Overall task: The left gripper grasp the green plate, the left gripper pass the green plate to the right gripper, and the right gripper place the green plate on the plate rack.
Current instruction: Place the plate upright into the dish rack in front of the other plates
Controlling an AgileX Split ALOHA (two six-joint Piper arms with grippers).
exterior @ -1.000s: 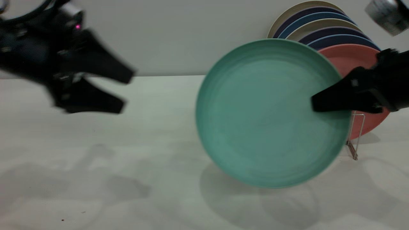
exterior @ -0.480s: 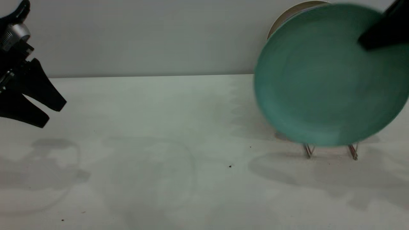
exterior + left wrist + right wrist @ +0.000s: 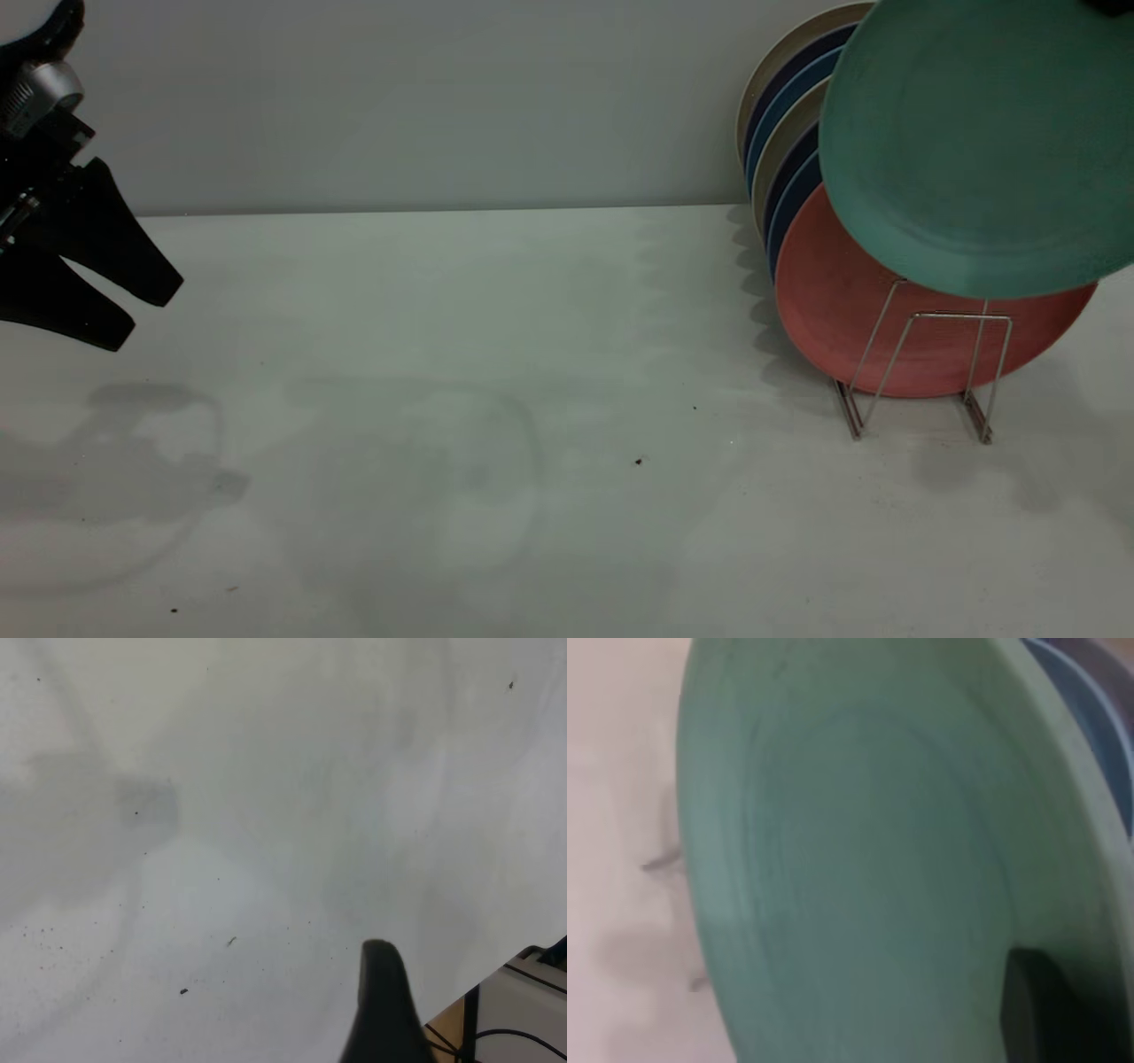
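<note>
The green plate [image 3: 974, 142] hangs tilted in the air at the top right, above and in front of the plate rack [image 3: 926, 372]. Its lower rim overlaps the top of the salmon-pink plate [image 3: 842, 310]. My right gripper is shut on the green plate; only a black sliver of it shows at the exterior view's top right corner [image 3: 1118, 5]. In the right wrist view one finger [image 3: 1045, 1014] presses on the plate's face [image 3: 859, 859]. My left gripper [image 3: 146, 312] is open and empty at the far left, above the table. One of its fingers [image 3: 383, 1010] shows in the left wrist view.
The rack holds the salmon-pink plate in front, with dark blue plates [image 3: 791, 182] and beige plates [image 3: 780, 62] behind it against the wall. The rack's front wire loop [image 3: 974, 354] stands free. The white table [image 3: 496, 399] spreads between the arms; its edge [image 3: 483, 988] shows in the left wrist view.
My right gripper has carried the green plate up and to the right, uncovering the rack and its plates. My left gripper drew back to the far left, then stayed still.
</note>
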